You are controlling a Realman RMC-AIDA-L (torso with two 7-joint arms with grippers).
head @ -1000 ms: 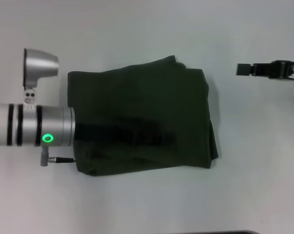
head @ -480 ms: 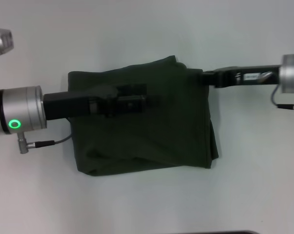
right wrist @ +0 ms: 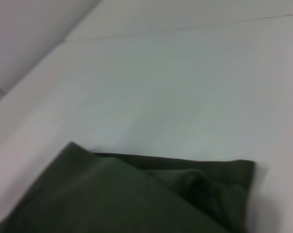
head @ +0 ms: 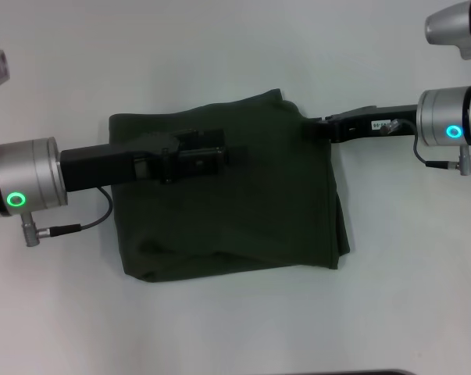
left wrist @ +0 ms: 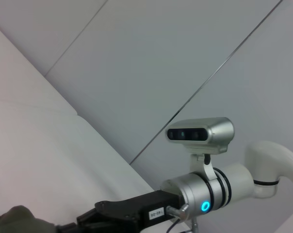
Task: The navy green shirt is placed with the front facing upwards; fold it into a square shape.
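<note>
The navy green shirt lies folded into a rough rectangle in the middle of the white table, plain green side up, no lettering showing. My left gripper reaches in from the left and hovers over or rests on the shirt's far half. My right gripper reaches in from the right and sits at the shirt's far right corner. The right wrist view shows that folded corner with layered edges. The left wrist view shows a bit of shirt and the right arm's gripper beyond it.
The white table surrounds the shirt on all sides. The right edge of the shirt has loose layers sticking out. A cable hangs from the left wrist beside the shirt's left edge.
The left arm has drawn back to the left, baring its gripper over the shirt. The right arm has come in from the right to the shirt's far right corner. The shirt has not moved.
</note>
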